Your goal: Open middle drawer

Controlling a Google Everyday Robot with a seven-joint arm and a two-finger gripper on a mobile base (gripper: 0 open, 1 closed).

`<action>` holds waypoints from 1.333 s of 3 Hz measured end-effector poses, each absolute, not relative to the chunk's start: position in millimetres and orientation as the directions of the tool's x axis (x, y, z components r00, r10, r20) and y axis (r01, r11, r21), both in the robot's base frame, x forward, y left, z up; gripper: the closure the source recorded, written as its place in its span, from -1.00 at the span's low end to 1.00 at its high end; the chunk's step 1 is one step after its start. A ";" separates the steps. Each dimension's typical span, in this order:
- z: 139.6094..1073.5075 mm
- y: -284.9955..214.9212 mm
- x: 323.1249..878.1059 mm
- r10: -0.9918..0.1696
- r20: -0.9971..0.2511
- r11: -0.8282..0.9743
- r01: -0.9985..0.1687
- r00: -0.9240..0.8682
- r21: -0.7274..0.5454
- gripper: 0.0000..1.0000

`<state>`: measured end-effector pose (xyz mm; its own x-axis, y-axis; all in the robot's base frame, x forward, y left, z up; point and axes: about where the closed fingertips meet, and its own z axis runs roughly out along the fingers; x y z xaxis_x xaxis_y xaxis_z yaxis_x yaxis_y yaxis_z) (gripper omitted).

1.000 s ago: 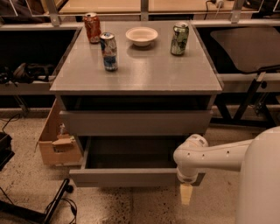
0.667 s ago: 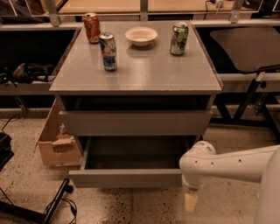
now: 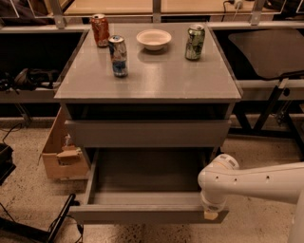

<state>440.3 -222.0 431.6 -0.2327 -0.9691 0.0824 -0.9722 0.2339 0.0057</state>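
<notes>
Since a second earlier, the gripper [image 3: 211, 214] had shifted slightly right. It sat at the right end of the middle drawer [image 3: 142, 213], which stood pulled out under the bench [image 3: 156, 80]. Whether it was open or closed could not be told.

A pale speckled floor [image 3: 28, 199] runs under everything, in warm, dim light that leaves a soft sheen on the grey cabinet top [image 3: 156, 80]. Left of the cabinet an open cardboard box [image 3: 59, 156] stands on the floor, with black cables [image 3: 66, 216] trailing nearer the camera. A light wooden surface [image 3: 114, 5] crosses the back. At right a dark panel [image 3: 270, 47] — perhaps a tabletop — sits above metal legs. The gripper [image 3: 211, 214] hangs low, right of centre, at the front of the pulled-out drawer.
</notes>
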 end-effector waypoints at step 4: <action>446.0 -232.9 371.5 -0.941 0.155 0.312 -0.949 -0.301 0.048 1.00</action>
<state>371.5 -232.9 446.0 -0.3014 -0.9408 0.1553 -0.9489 0.3119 0.0479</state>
